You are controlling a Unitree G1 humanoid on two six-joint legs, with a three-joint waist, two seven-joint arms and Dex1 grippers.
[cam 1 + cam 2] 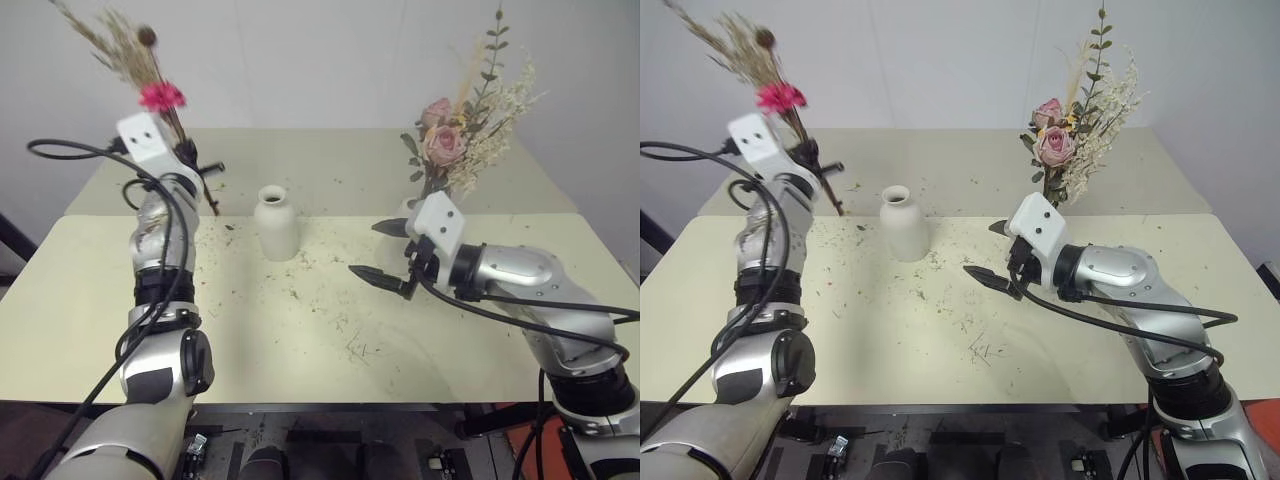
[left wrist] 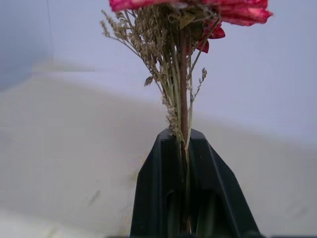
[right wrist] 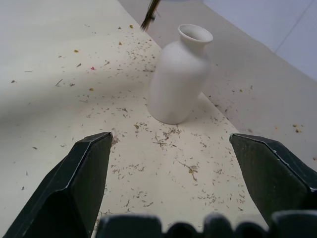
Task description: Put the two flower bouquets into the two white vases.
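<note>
Now my left pincer (image 1: 193, 160) is clenched on the dried magenta-daisy bouquet (image 1: 150, 85), stems upright, beside the white ceramic bottle vase (image 1: 276, 223) on the table (image 1: 300, 340). My right pincer (image 1: 388, 252), released, idles on that vase's other side.

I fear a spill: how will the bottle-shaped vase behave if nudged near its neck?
The bottle-shaped vase looks taller than it is wide, so it probably tips rather than slides. Its matte surface on the table likely adds friction. Being ceramic-looking and empty, it may chip if it topples.
</note>
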